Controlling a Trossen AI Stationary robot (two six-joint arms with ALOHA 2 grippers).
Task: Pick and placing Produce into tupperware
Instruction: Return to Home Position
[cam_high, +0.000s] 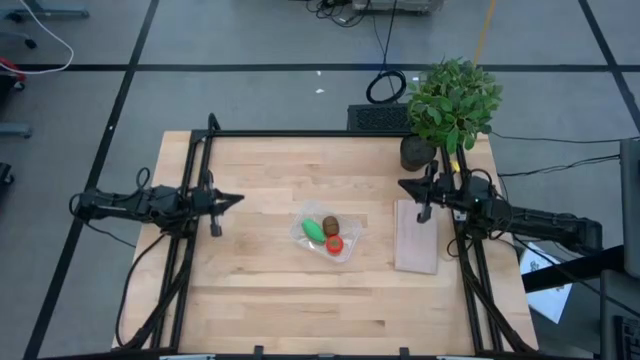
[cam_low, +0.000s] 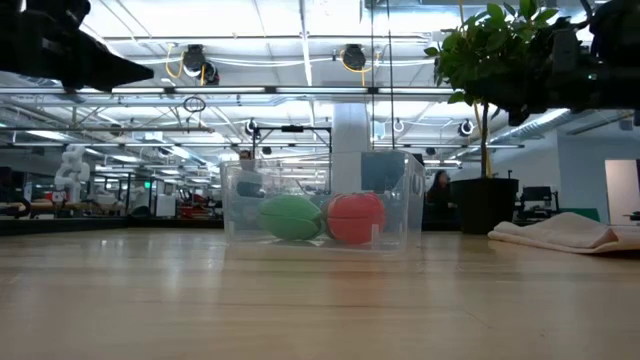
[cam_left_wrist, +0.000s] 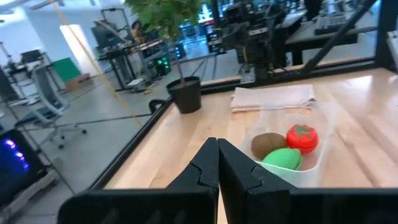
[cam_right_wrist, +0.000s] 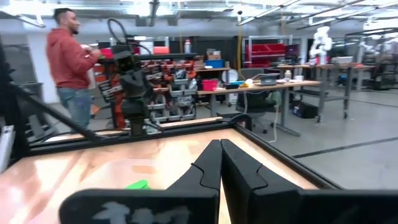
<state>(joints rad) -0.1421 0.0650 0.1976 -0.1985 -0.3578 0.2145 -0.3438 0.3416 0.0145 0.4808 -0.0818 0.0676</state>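
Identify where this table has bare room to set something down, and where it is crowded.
Bare: the strip from tupperware to the table edge opposite the potted plant; the gap between tupperware and left pincer. Crowded: right side, with cloth, plant, right pincer.

From low down, the brown kiwi (cam_left_wrist: 268, 144) hides behind the green piece (cam_low: 291, 217) and the red tomato (cam_low: 355, 218) inside the tupperware (cam_low: 402, 195). Past the right tool (cam_right_wrist: 220, 142), only a thin bit of that green piece peeks out.

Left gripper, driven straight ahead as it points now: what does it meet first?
Probably the right gripper, facing it across the table; its line seems to clear the tupperware, though depth is unclear.
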